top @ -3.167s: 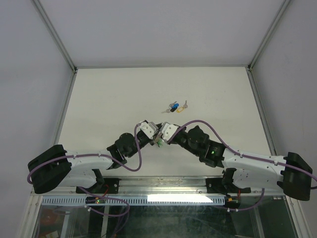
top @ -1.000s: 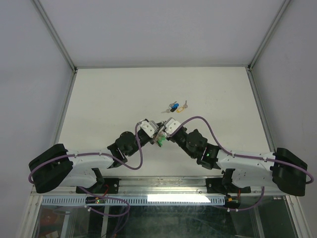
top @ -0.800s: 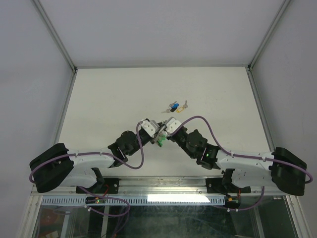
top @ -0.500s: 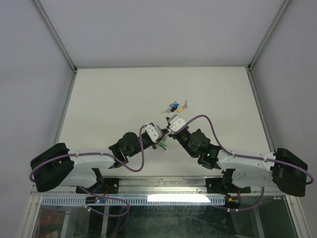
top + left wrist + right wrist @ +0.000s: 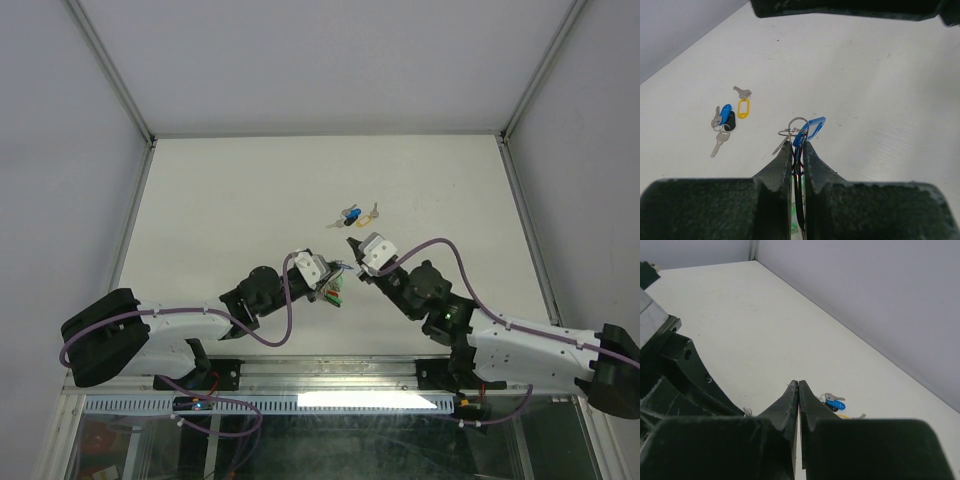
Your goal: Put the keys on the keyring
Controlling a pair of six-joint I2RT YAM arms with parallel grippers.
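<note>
While both arms reach over the table [image 5: 220, 200], right gripper [image 5: 798, 386] is pinched closed, empty; left gripper [image 5: 797, 149] clamped. Loose keys [image 5: 727, 120] lie flat near right tips, not touching. Left jaws grip the keyring [image 5: 798, 126], loop poking past tips.

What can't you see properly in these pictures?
Keyring: left wrist view, its lower part is hidden inside the shut left gripper.
Keys: right wrist view, partly behind the right gripper; the yellow one barely shows.
Keys: top view, too small to count.
</note>
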